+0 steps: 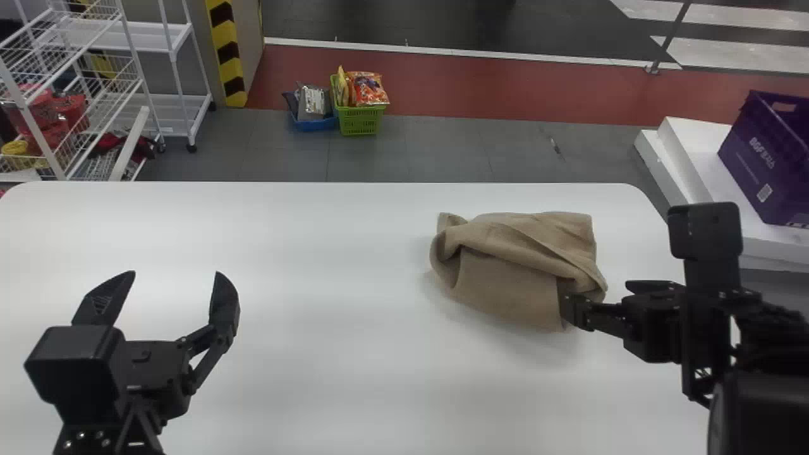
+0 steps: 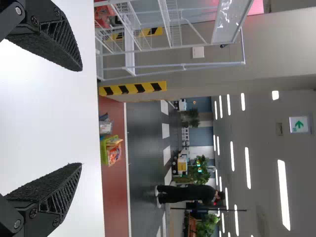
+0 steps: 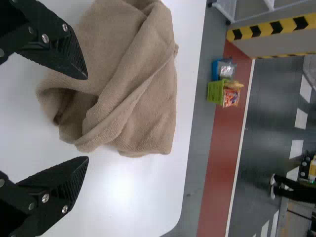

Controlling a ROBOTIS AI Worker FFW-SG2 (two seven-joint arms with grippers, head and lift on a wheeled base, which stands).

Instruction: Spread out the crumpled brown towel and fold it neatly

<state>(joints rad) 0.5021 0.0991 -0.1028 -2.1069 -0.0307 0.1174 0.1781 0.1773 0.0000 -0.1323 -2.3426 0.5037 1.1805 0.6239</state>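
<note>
- Jaws of the left gripper [image 1: 176,273] are spread wide at the near left, above the worktop [image 1: 316,284] and well apart from the towel.
- Jaws of the right gripper [image 3: 88,118] are spread too and pinch nothing. They stand at the towel's near right corner, one of them overlapping the cloth in the head view; whether it touches I cannot tell.
- Brown towel [image 1: 505,297]: on the right part of the worktop, toward the far edge. It lies bunched, with a twisted ridge running from its far left across to the right and a loose, open loop at its left side.
- Step in hand, as I judge it: spreading out, at its very start. Neat folding has to wait until the twist is out.
- Next move: the right jaws probably need to go down and close on a free edge, then lift or pull so the layers part. The left jaws would have to come right to take another corner, or the towel be drawn toward the middle.
- Possible trouble: pinching several layers together would drag the whole bundle along without opening it.
</note>
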